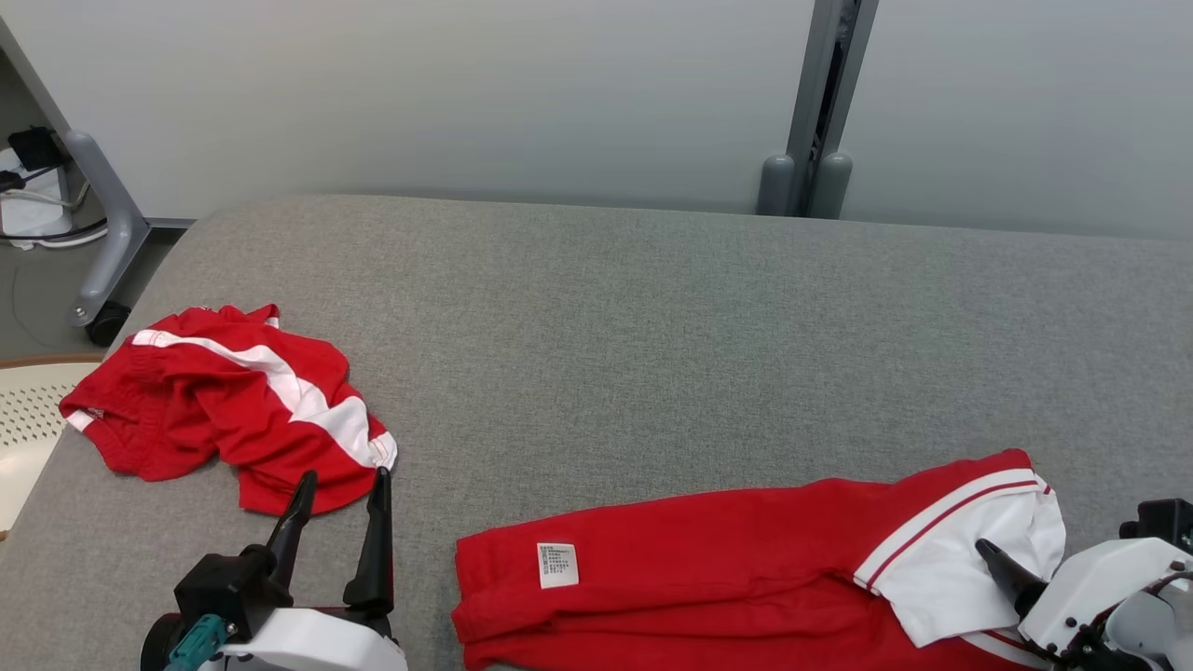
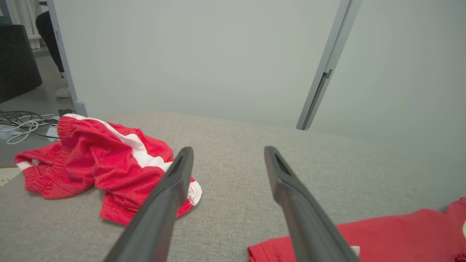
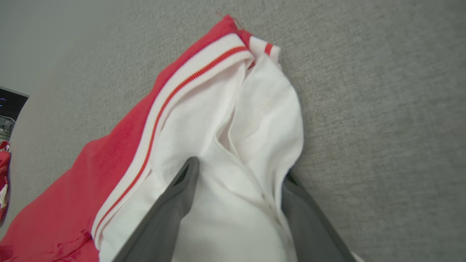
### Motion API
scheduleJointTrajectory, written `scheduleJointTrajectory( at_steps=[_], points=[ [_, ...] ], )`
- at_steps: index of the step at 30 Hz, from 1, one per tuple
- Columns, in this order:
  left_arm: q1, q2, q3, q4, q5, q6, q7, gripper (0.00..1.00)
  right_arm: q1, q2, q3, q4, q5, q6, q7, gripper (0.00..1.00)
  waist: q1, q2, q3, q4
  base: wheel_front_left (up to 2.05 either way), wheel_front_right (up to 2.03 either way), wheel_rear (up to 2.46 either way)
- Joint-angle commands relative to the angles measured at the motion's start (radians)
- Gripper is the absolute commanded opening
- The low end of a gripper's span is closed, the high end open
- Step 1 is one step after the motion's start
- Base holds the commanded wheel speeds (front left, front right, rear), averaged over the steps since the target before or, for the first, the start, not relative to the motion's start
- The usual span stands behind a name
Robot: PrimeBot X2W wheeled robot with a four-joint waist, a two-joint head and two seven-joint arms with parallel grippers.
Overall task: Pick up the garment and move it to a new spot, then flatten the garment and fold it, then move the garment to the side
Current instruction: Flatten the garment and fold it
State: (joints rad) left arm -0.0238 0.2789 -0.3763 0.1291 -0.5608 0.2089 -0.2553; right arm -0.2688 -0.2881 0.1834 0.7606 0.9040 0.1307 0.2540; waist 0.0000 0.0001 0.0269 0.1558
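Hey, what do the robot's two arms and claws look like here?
Left claw: two long, tapering dark fingers on a black base, glossy white wrist shell, teal connector. Right claw: matching dark fingers, white shell dotted with small dark holes.

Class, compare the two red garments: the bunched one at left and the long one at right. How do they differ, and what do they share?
The bunched garment lies crumpled in a heap; the long garment lies stretched out. The bunched one shows a broad white stripe; the long one a white end and a label. The right gripper straddles the long one's white end, not the bunched one. Both are red and white.
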Motion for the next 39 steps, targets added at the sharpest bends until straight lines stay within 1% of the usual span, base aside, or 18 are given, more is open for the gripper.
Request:
scheduleJointTrajectory(
  at_steps=[1,2,3,4,5,7,13,17,21,24,26,30,32,35,39],
  points=[
    [-0.013,0.006,-0.001,0.003,-0.004,-0.006,0.003,1.00,0.022,0.017,0.019,0.014,0.013,0.000,0.006,1.00,0.0000,-0.0001,0.000,0.001,0.00,0.00,0.00],
    [-0.015,0.007,-0.002,0.004,-0.004,-0.007,0.004,1.00,0.021,0.019,0.026,0.017,0.019,0.000,0.004,1.00,0.0000,-0.0001,0.000,0.003,0.00,0.00,0.00],
    [-0.018,0.007,-0.003,0.005,-0.004,-0.007,0.004,1.00,0.018,0.018,0.031,0.021,0.024,0.000,0.003,0.67,0.0000,-0.0001,0.000,0.004,0.00,0.00,0.00],
    [-0.021,0.008,-0.004,0.006,-0.005,-0.007,0.005,1.00,0.015,0.016,0.037,0.024,0.028,0.000,-0.006,0.09,0.0000,-0.0001,-0.001,0.005,0.00,0.00,0.00],
    [-0.022,0.008,-0.005,0.008,-0.004,-0.008,0.005,1.00,0.013,0.013,0.043,0.027,0.032,0.000,-0.011,0.00,0.0000,-0.0001,-0.001,0.006,0.00,0.00,0.00],
    [-0.024,0.010,-0.007,0.011,-0.006,-0.011,0.008,1.00,0.007,0.007,0.050,0.028,0.038,0.000,-0.033,0.00,0.0000,-0.0001,-0.003,0.005,0.00,0.00,0.00],
    [-0.018,0.014,-0.009,0.016,-0.012,-0.015,0.009,1.00,-0.014,-0.046,0.064,0.010,0.056,0.000,-0.110,0.00,0.0000,-0.0001,-0.011,-0.017,0.00,0.00,0.00],
    [-0.019,0.015,-0.015,0.016,-0.011,-0.016,0.008,1.00,-0.028,-0.099,0.063,0.004,0.063,0.000,-0.151,0.00,0.0000,-0.0001,-0.012,-0.043,0.00,0.00,0.00],
    [-0.024,0.011,-0.020,0.018,-0.011,-0.020,0.006,1.00,-0.040,-0.156,0.050,0.049,0.029,0.000,-0.196,0.00,0.0000,-0.0001,-0.014,-0.069,0.00,0.00,0.00],
    [-0.023,0.007,-0.024,0.021,-0.012,-0.021,0.004,1.00,-0.058,-0.171,0.043,0.077,0.004,0.000,-0.222,0.00,0.0000,-0.0001,-0.019,-0.084,0.00,0.00,0.00],
    [-0.020,0.007,-0.024,0.025,-0.015,-0.021,0.003,1.00,-0.061,-0.178,0.042,0.075,-0.004,0.000,-0.239,0.00,0.0000,-0.0001,-0.023,-0.090,0.00,0.00,0.00],
    [-0.012,0.002,-0.026,0.029,-0.015,-0.022,0.001,1.00,-0.054,-0.186,0.045,0.029,-0.022,0.000,-0.274,0.00,0.0000,-0.0001,-0.033,-0.099,0.00,0.00,0.00],
    [-0.009,0.002,-0.026,0.031,-0.016,-0.022,0.000,1.00,-0.046,-0.179,0.050,-0.012,-0.032,0.000,-0.286,0.00,0.0000,-0.0001,-0.037,-0.101,0.00,0.00,0.00],
    [-0.008,0.001,-0.027,0.034,-0.020,-0.025,-0.001,1.00,-0.025,-0.167,0.054,-0.089,-0.061,0.000,-0.292,0.00,0.0000,-0.0001,-0.044,-0.099,0.00,0.00,0.00],
    [-0.008,-0.002,-0.029,0.038,-0.023,-0.028,-0.001,1.00,0.010,-0.134,0.050,-0.218,-0.108,0.000,-0.260,0.00,0.0000,-0.0001,-0.050,-0.088,0.00,0.00,0.00]
  ],
)
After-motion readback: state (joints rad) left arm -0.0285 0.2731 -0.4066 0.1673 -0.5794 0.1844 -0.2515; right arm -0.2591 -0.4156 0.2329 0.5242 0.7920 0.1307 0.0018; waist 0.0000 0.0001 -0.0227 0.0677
